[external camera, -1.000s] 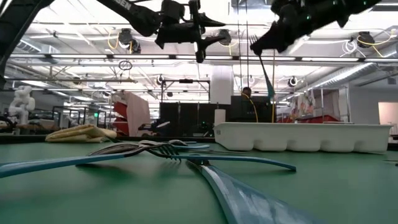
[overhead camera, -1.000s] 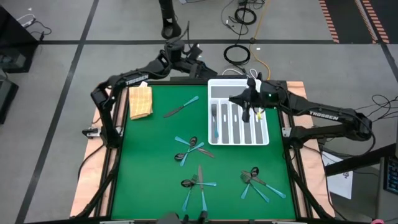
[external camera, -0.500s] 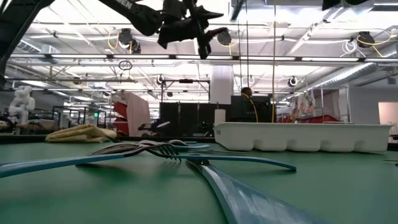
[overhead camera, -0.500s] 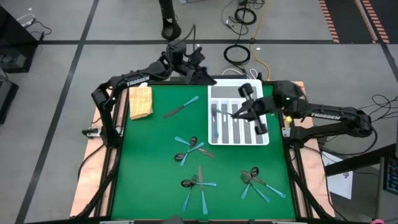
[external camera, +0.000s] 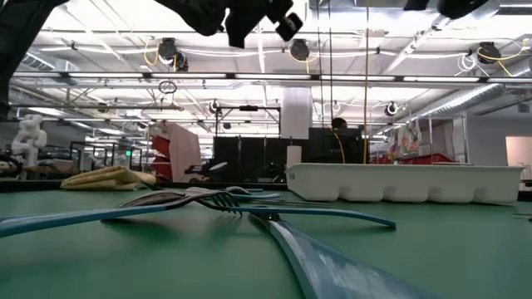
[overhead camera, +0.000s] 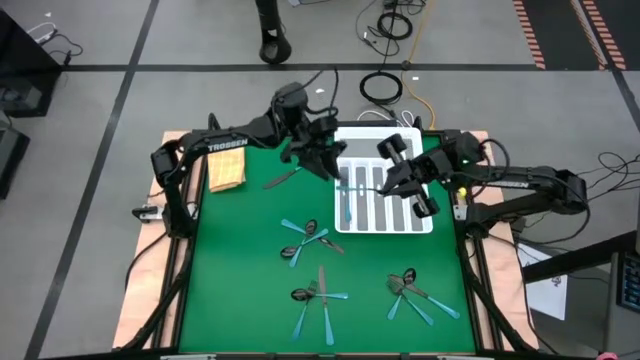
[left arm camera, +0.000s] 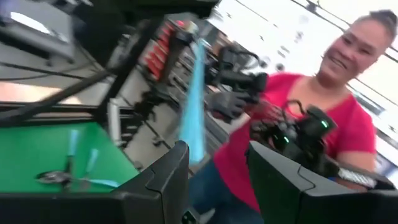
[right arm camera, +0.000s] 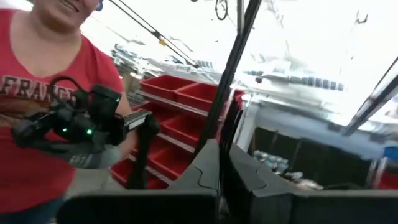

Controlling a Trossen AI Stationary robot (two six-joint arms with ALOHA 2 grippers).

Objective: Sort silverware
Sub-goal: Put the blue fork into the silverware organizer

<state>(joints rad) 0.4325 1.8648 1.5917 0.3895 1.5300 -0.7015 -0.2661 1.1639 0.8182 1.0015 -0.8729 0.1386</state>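
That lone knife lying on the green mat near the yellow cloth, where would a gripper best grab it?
Probably by the light-blue handle of the knife, coming straight down from above. It lies flat and slanted on the green mat, apart from other pieces, so the jaws could straddle the narrow handle across its width. The yellow cloth sits clear of it.

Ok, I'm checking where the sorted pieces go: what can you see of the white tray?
The tray is white, plastic-looking and rectangular, divided into long parallel slots. It lies flat on the green mat at the mat's back right corner. In the low view it is a low wall. One piece of silverware lies lengthwise in the leftmost slot. Both arms partly hide it from above.
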